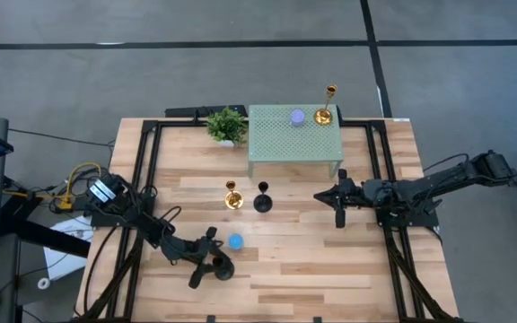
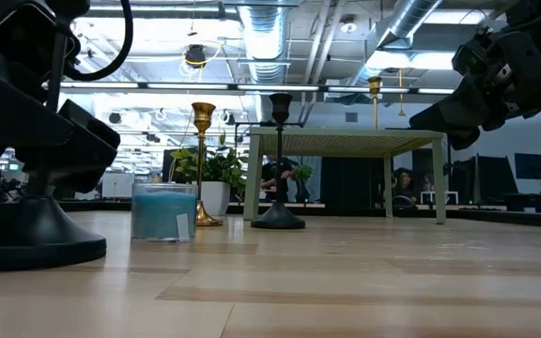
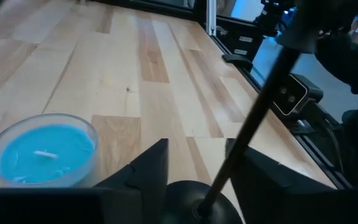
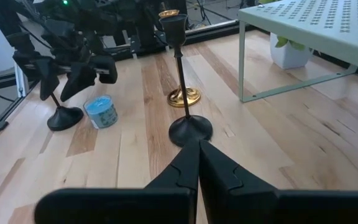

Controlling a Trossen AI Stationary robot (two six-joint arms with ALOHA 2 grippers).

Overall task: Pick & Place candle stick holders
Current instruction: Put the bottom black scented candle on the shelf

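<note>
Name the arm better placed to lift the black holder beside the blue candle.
Left. The left pincer straddles the black holder at its stem, fingers open, while the right pincer hovers shut across the table.

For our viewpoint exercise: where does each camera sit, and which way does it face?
High: overhead, looking down; left arm, right arm show.
Low: table height, facing across; arms overhang.
Left wrist: behind open left fingers straddling a black holder.
Right wrist: behind shut right fingers, facing another black holder.
All share the blue candle.
</note>
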